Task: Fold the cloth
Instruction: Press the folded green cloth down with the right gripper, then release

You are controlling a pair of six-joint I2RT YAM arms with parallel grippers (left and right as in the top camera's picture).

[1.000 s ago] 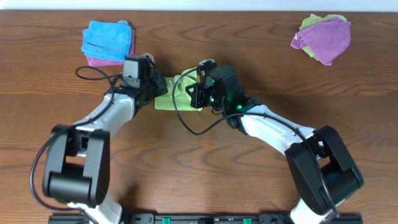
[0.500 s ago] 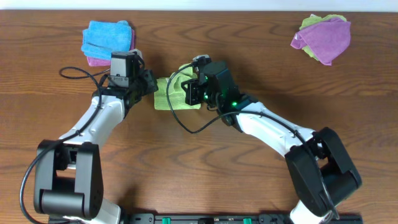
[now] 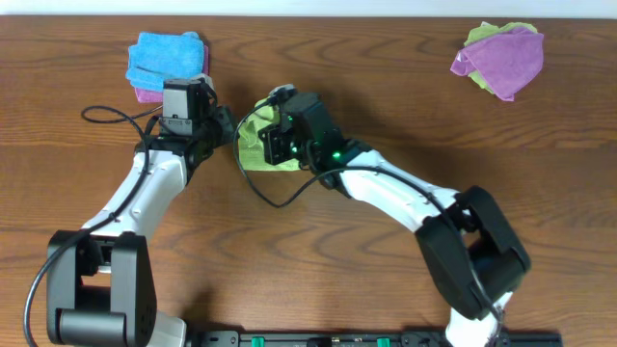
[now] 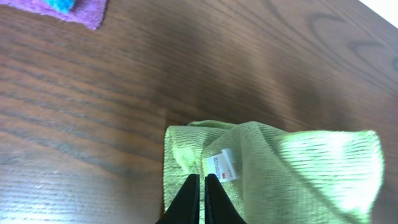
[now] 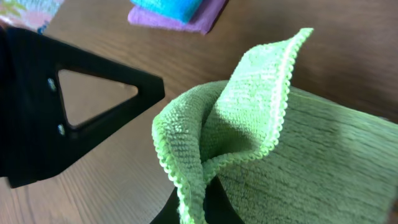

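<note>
The lime-green cloth [image 3: 249, 154] lies folded in a small bundle on the wooden table between my two grippers. My right gripper [image 3: 271, 141] is shut on a raised fold of the cloth's hemmed edge [image 5: 205, 143], with its fingertips [image 5: 198, 202] under the pinched layers. My left gripper [image 3: 229, 130] is shut and empty at the cloth's left edge. In the left wrist view its tips [image 4: 202, 180] sit over the cloth [image 4: 298, 168] next to the small white tag [image 4: 222, 165]. Its black triangular finger [image 5: 81, 106] shows in the right wrist view.
A bright blue cloth [image 3: 164, 56] lies on a purple cloth [image 3: 154, 93] at the back left, close behind my left arm. A purple cloth [image 3: 503, 60] over a green one lies at the back right. Cables trail from both wrists.
Both grippers have moved left. The right gripper has carried the cloth's raised fold leftwards. The left arm has swung further out to the left.
</note>
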